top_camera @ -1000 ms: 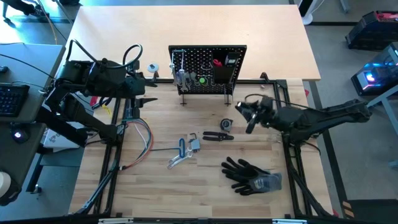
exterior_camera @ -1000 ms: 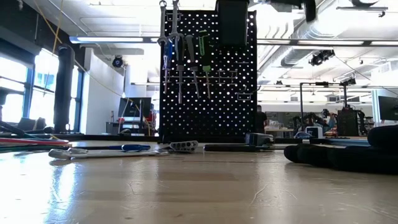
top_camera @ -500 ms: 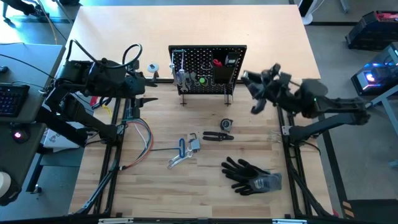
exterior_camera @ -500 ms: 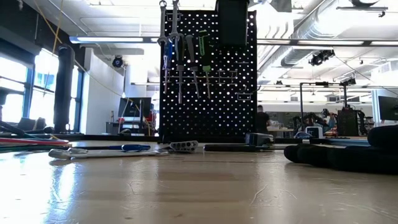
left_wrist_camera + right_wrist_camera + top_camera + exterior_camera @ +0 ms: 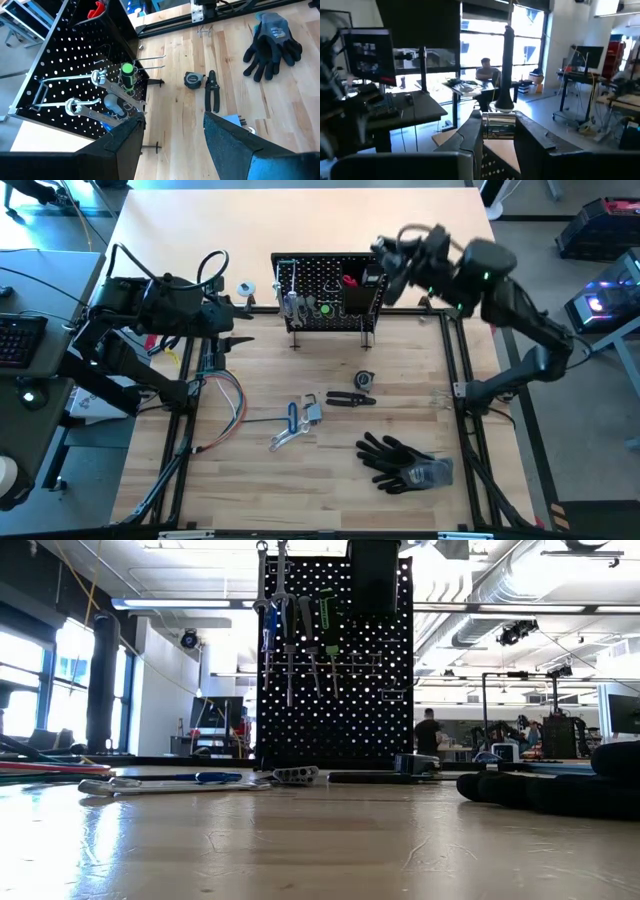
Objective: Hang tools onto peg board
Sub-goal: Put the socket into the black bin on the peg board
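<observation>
The black peg board (image 5: 335,290) stands upright at the far middle of the table. Silver wrenches (image 5: 107,90) and a green-handled driver (image 5: 127,70) hang on its hooks, and a red thing sits in its box bin (image 5: 350,282). My right gripper (image 5: 388,272) is high above the board's right top corner, shut on a bar with a silver end (image 5: 498,125). My left gripper (image 5: 240,325) waits open and empty to the left of the board. A blue-handled tool with a wrench (image 5: 293,422) and black pliers (image 5: 350,398) lie flat on the table. My right gripper pinches the bar between its two fingers, and only the bar's silver round end (image 5: 498,131) shows between them. The fingers lie about level, pointing toward the table's left. The bar is lifted clear of the table; the fingers hide the rest of it.
A tape measure (image 5: 364,380) lies beside the pliers. Black gloves (image 5: 405,460) lie at the near right and a bundle of coloured wires (image 5: 225,395) at the left. A dark metal frame (image 5: 455,380) runs along both table sides. A person (image 5: 485,67) sits in the room beyond.
My right gripper has risen from mid-height near the tape measure and swung toward the table's far edge and left, ending above the peg board's right top corner. It has tipped up to about level and stays shut on the bar.
</observation>
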Available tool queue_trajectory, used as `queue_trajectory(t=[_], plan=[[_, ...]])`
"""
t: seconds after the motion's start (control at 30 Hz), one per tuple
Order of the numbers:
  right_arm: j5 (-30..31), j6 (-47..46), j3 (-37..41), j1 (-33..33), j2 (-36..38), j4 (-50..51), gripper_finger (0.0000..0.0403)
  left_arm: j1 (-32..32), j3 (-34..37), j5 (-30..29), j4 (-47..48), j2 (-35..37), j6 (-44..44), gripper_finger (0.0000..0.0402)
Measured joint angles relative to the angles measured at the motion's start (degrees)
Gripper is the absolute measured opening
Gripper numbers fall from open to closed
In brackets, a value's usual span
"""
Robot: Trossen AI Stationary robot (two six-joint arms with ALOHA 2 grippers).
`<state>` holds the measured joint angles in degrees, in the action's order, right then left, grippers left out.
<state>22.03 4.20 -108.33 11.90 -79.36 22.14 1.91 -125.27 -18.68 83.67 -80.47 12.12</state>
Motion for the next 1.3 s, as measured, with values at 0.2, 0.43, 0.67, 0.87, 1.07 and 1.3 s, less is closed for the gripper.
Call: queue_trajectory(t=[0.2,0.43,0.67,0.87,1.07,1.3], plan=[[-6.0,-8.1,-13.3,8.0,-5.8,14.0,0.0076,0.0,0.0,0.0,0.0,0.0,0.0,0.0197],[-17.1,-13.2,-21.0,16.3,-11.5,25.8,0.0076,0.0,0.0,0.0,0.0,0.0,0.0,0.0197],[-28.3,-15.2,-21.7,22.7,-13.6,31.5,0.0076,0.0,0.0,0.0,0.1,0.0,-0.5,0.0197],[-32.9,-14.5,-21.6,23.7,-14.9,33.9,0.0076,0.0,0.0,0.0,0.1,0.0,-0.4,0.0197],[-36.0,-13.5,-21.6,23.7,-15.2,34.7,0.0076,0.0,0.0,-0.1,0.0,0.0,-0.3,0.0197],[-36.2,-12.7,-21.6,23.7,-15.2,35.2,0.0103,0.0,0.0,-0.1,0.0,0.0,-0.5,0.0197]])
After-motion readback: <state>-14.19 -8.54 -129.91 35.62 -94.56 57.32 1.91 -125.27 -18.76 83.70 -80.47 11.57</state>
